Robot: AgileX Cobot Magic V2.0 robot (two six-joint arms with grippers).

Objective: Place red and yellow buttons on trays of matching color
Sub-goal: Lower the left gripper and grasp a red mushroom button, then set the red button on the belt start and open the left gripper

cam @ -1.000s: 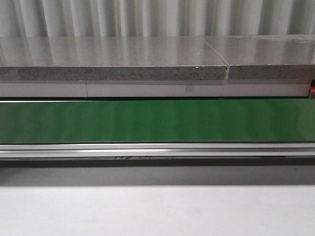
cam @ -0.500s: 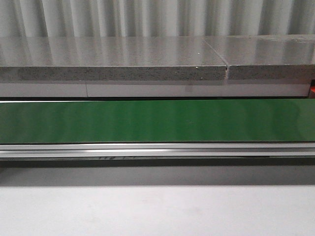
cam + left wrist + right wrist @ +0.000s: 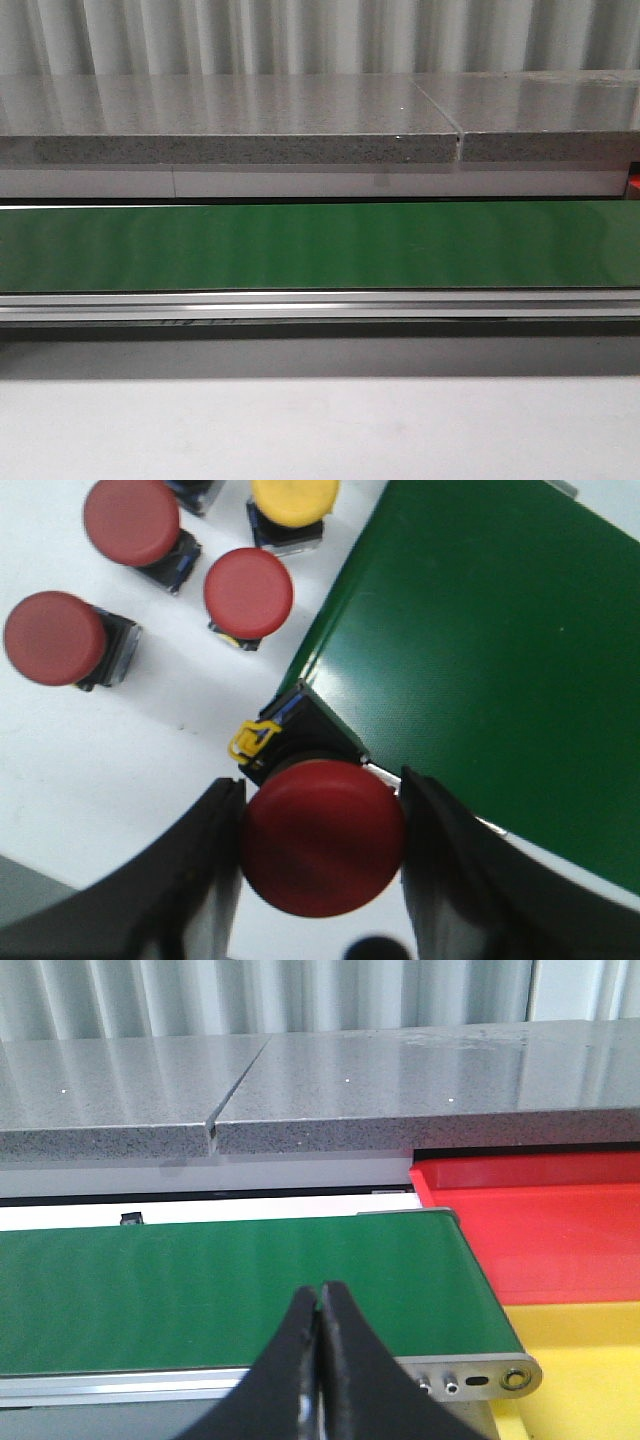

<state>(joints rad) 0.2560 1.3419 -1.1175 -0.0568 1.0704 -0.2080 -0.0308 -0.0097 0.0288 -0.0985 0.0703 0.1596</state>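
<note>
The left pincer [image 3: 322, 830] is clamped on a red button [image 3: 322, 852] at the corner of the green belt [image 3: 480, 660], above the white surface [image 3: 120, 750]. Nearby stand three red buttons [image 3: 248, 592] and a yellow button [image 3: 294, 500]. The right pincer [image 3: 320, 1355] is fully closed and empty, near the red tray [image 3: 560, 1230] and yellow tray [image 3: 590, 1370].

White table [image 3: 150, 750] with loose buttons [image 3: 248, 590]
</note>
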